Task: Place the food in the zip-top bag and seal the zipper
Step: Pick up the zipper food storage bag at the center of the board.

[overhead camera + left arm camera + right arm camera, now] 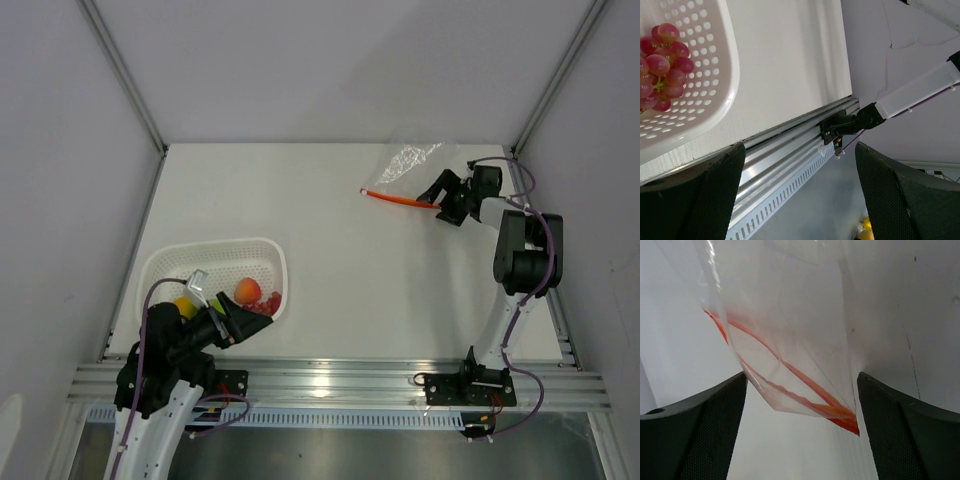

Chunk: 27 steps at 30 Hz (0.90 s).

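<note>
Zip-top bag (790,315), unsealed, its zipper (837,415) lying between the parted jaws of my right gripper (450,203); grapes (662,65) in the basket (715,100) beyond my left gripper (238,322), jaws also parted; I judge pinning one zipper lip first keeps the mouth open.

White tabletop (330,220) enclosed by pale grey wall panels (340,60) at 9, 12 and 3 o'clock; metal corner struts (125,75) at 11 and 1; ribbed aluminium rail (340,375) at 6. Lighting even.
</note>
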Tool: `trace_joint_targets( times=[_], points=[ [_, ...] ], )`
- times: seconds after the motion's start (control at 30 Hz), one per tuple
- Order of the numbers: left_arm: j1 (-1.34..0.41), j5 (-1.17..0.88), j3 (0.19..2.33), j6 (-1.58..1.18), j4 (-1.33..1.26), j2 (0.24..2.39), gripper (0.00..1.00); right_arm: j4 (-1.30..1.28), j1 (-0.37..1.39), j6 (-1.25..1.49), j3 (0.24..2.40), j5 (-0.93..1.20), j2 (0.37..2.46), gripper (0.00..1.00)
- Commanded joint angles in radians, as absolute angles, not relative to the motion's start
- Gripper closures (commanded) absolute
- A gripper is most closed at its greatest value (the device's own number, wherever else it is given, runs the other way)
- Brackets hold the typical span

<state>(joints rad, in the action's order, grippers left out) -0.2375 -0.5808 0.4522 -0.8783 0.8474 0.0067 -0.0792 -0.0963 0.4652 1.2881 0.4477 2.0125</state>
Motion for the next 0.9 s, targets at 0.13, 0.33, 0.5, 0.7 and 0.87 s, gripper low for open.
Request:
trace_joint_targets(
  times=[0.13, 0.33, 0.5, 0.7, 0.87],
  points=[
    [-0.241, -0.620, 0.449, -0.874, 0.807, 0.026, 0.09, 0.205, -0.156, 0.571, 1.270, 0.607, 2.031, 0.11],
    [-0.241, -0.627, 0.448, -0.880, 0.807, 0.023, 0.12, 0.250, -0.163, 0.630, 1.310, 0.646, 2.088, 0.17],
    [-0.241, -0.643, 0.453, -0.884, 0.798, 0.026, 0.18, 0.336, -0.161, 0.710, 1.293, 0.701, 2.121, 0.43],
    [-0.241, -0.667, 0.453, -0.888, 0.785, 0.035, 0.21, 0.463, -0.153, 0.830, 1.250, 0.765, 2.134, 0.74],
    [-0.241, -0.676, 0.459, -0.888, 0.759, 0.046, 0.23, 0.532, -0.121, 0.919, 1.180, 0.793, 2.077, 0.91]
  ],
)
